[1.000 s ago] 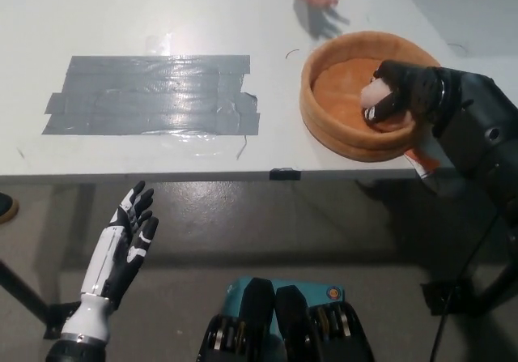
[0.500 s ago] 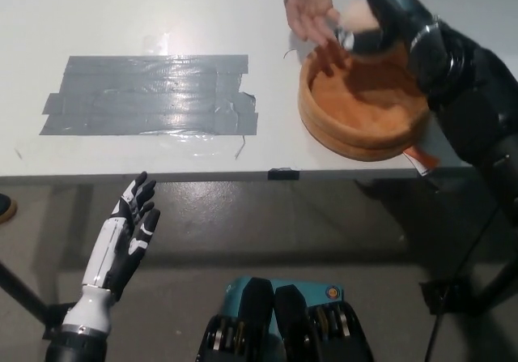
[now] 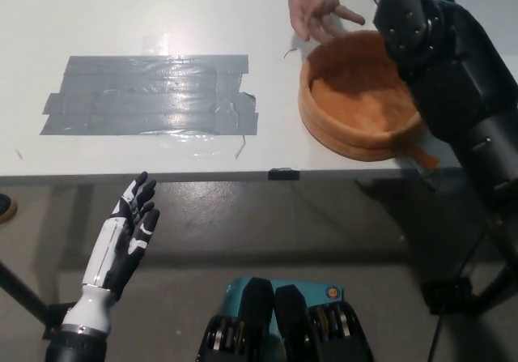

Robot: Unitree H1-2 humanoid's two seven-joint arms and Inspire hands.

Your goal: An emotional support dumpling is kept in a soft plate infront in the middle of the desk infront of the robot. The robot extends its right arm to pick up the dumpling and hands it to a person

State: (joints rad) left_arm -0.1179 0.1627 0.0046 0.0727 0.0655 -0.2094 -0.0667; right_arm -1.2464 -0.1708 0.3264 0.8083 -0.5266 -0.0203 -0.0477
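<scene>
From my head camera, the change since half a second ago is plain: my black right arm (image 3: 453, 78) has stretched further up and away, and my right hand has passed out of the top edge of the picture, so only the wrist and forearm show now. Before, that hand hovered over the far rim of the plate with the pale dumpling in it, beside the person's palm; now neither my right hand nor the dumpling appears anywhere in view, and I cannot say where the dumpling is or whether I hold it.

The soft plate (image 3: 324, 123), orange and round, sits on the white desk (image 3: 121, 14) with its floor bare; my forearm crosses its right side. The person's hand (image 3: 314, 2) is at the top edge just beyond the plate's far rim, palm open, fingers spread, nothing on it, much as it was.

A patch of grey tape (image 3: 154, 95) lies on the desk to the plate's left, unchanged.

My white left hand (image 3: 125, 240) rests below the desk edge at lower left, released, fingers apart, holding nothing, as before.
</scene>
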